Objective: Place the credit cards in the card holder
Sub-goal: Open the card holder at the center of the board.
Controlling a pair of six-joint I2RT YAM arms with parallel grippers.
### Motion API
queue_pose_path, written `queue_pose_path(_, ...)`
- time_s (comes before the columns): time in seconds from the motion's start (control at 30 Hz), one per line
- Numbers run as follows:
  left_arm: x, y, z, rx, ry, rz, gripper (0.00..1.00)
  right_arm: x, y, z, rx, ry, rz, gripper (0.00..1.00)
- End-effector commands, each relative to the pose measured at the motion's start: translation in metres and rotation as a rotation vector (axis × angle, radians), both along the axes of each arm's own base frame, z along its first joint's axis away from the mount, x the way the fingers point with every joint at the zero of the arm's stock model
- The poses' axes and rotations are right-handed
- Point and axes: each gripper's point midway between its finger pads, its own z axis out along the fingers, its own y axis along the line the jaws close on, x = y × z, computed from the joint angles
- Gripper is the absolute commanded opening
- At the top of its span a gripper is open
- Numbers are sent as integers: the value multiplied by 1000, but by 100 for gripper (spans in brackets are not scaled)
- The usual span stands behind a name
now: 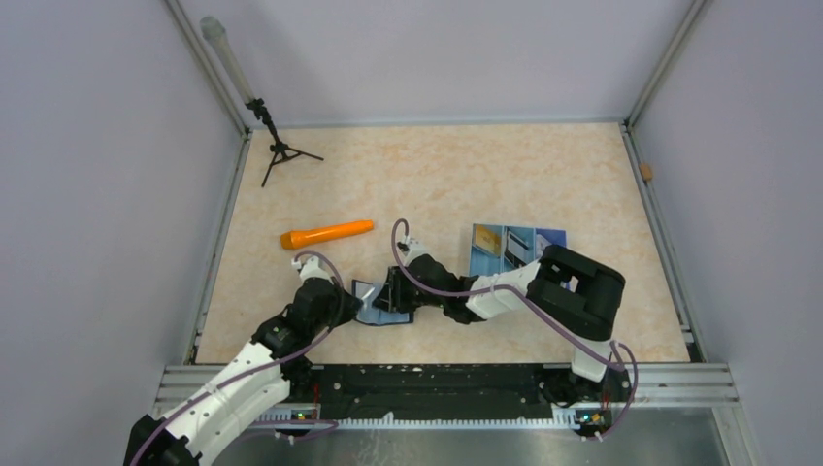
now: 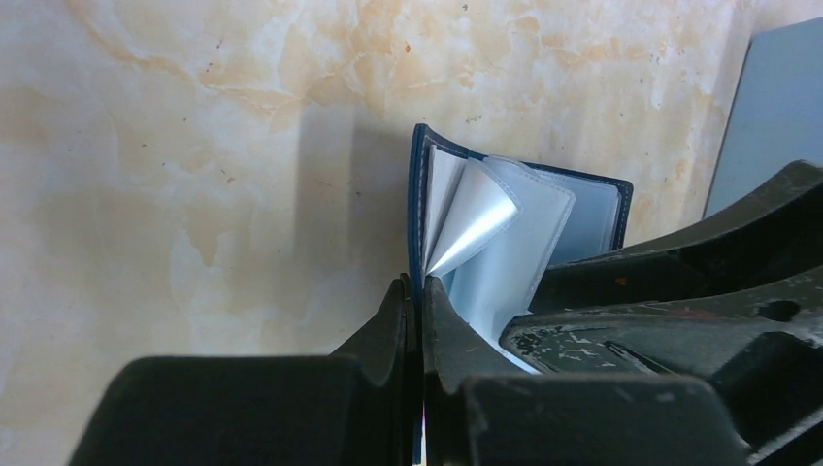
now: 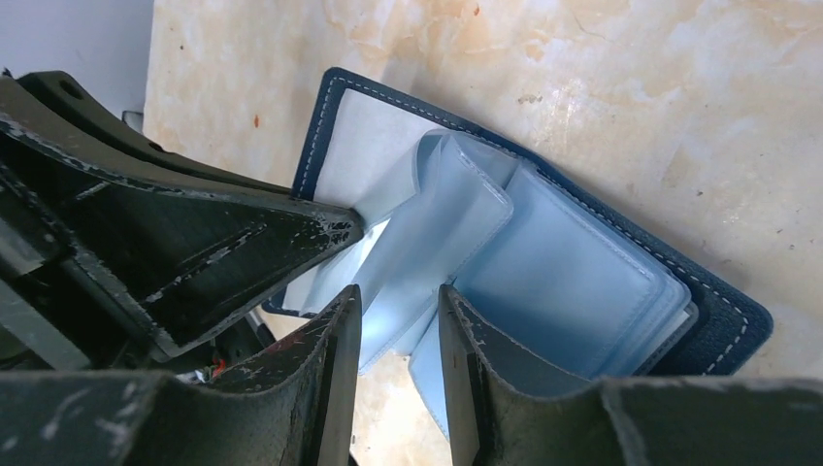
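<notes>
The card holder (image 1: 384,309) lies open on the table between both grippers, navy outside, with pale blue clear sleeves (image 3: 543,282) fanned up inside. My left gripper (image 2: 418,287) is shut on the edge of its left navy cover (image 2: 417,194), holding that cover upright. My right gripper (image 3: 398,303) stands over the sleeves with its jaws apart; a sleeve edge lies just past the tips, and nothing is pinched. The credit cards (image 1: 490,240), gold and pale, rest in a blue box with compartments behind the right arm, partly hidden by it.
An orange carrot-shaped object (image 1: 326,234) lies left of centre. A small black tripod with a long pale tube (image 1: 264,121) stands at the back left corner. Metal rails border the table. The left gripper's fingers (image 3: 184,243) crowd the right wrist view.
</notes>
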Motion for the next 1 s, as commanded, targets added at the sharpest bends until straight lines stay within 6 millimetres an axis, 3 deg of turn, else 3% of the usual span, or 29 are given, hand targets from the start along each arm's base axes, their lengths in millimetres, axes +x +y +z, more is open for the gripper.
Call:
queue_pose_path(0.0, 1, -5, -1, -12, -7, -19, 0, 4, 22, 24, 80, -73, 43, 34)
queue_pose_path(0.2, 4, -5, 2, -9, -8, -16, 14, 12, 21, 17, 60, -92, 8, 35)
queue_pose_path(0.4, 9, 1, 20, 33, -34, 2, 46, 15, 23, 17, 70, -94, -2, 37)
queue_pose_path(0.67, 3, 15, 24, 89, 9, 40, 59, 27, 20, 11, 38, -74, -68, 38)
queue_pose_path(0.8, 3, 13, 31, 74, -21, 23, 64, 28, 23, 16, 52, -66, -72, 38)
queue_pose_path(0.97, 0, -4, 36, 36, -54, -88, 72, 31, 28, 21, 57, -64, -77, 38)
